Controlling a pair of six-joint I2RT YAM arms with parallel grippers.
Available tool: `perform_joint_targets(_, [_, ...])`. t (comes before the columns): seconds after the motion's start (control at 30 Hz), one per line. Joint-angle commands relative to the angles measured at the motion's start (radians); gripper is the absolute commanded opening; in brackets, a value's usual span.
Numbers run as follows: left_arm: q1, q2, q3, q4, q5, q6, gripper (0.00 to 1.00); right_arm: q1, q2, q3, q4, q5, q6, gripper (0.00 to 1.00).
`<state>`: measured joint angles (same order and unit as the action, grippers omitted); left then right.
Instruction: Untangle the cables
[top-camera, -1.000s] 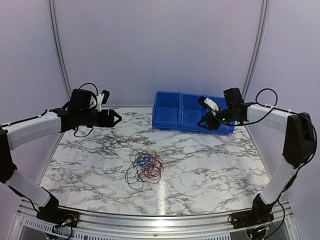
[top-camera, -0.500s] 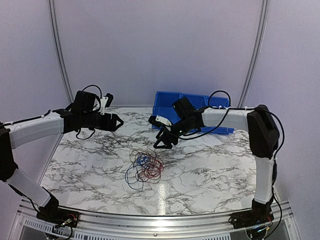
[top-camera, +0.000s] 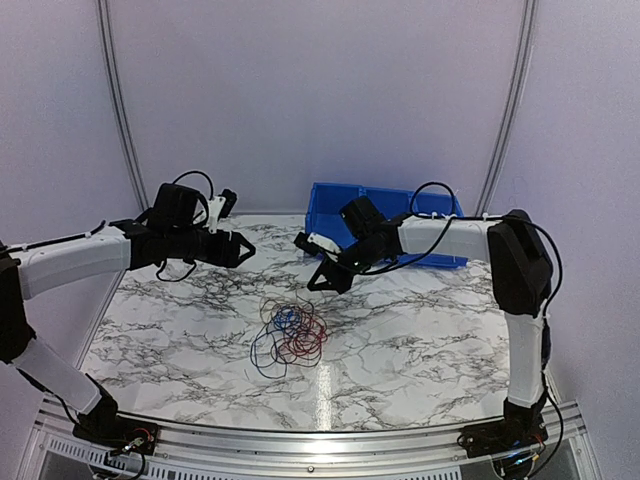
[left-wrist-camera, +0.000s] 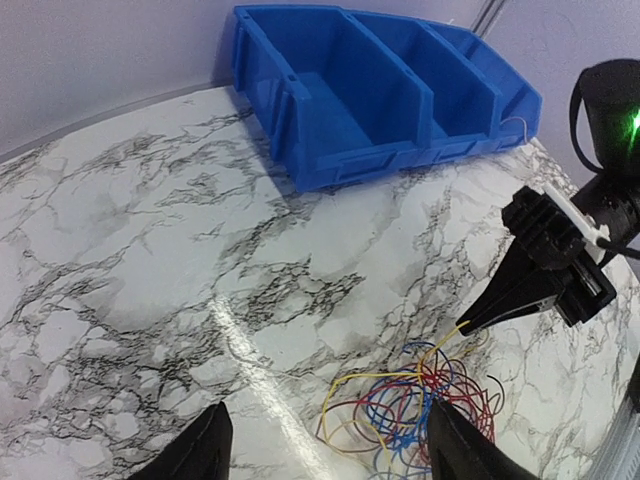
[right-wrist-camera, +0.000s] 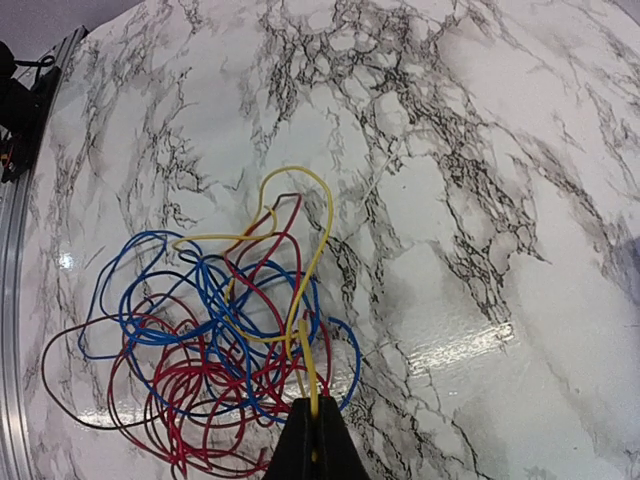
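Observation:
The cables (top-camera: 290, 335) lie in a tangled pile of yellow, red, blue and dark loops on the marble table, seen also in the left wrist view (left-wrist-camera: 425, 405) and the right wrist view (right-wrist-camera: 200, 340). My right gripper (top-camera: 318, 283) (right-wrist-camera: 313, 405) hangs just above the pile's far edge, shut on the end of the yellow cable (right-wrist-camera: 318, 240). That yellow cable (left-wrist-camera: 385, 378) rises from the pile to the right gripper's tip (left-wrist-camera: 470, 325). My left gripper (top-camera: 240, 248) (left-wrist-camera: 328, 410) hovers open above the table, left of the pile, with nothing between its fingers.
A blue three-compartment bin (top-camera: 330, 205) (left-wrist-camera: 340, 165) stands at the back of the table, behind the right arm. White curtain walls close the sides and back. The arm bases sit along the metal rail (top-camera: 320, 445) at the near edge.
The right arm swung from over the blue bin down to the cable pile and its jaws closed on the yellow cable. The left gripper drifted slightly right and stayed open.

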<state>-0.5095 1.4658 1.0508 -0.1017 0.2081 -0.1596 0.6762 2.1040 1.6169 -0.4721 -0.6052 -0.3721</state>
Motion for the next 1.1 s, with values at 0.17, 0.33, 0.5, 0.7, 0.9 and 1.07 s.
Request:
perform_joint_targets(0.17, [-0.238, 0.020, -0.117, 0.297, -0.079, -0.114, 0.74, 0.001, -0.170, -0.033, 0.053, -0.088, 0.078, 0.00])
perform_joint_targets(0.33, [-0.277, 0.134, -0.135, 0.450, -0.124, -0.220, 0.71, 0.002, -0.204, -0.042, 0.064, -0.119, 0.099, 0.00])
perform_joint_targets(0.5, [-0.295, 0.271, -0.085, 0.586, -0.137, -0.342, 0.68, 0.001, -0.240, -0.050, 0.072, -0.152, 0.112, 0.00])
perform_joint_targets(0.7, [-0.300, 0.434, 0.017, 0.609, -0.267, -0.441, 0.63, 0.001, -0.289, -0.021, 0.040, -0.199, 0.115, 0.00])
perform_joint_targets(0.9, [-0.299, 0.539, 0.022, 0.608, -0.372, -0.519, 0.56, -0.003, -0.365, 0.220, -0.066, -0.224, 0.135, 0.00])
perform_joint_targets(1.07, [-0.296, 0.605, 0.049, 0.602, -0.372, -0.532, 0.52, -0.005, -0.392, 0.450, -0.062, -0.286, 0.179, 0.00])
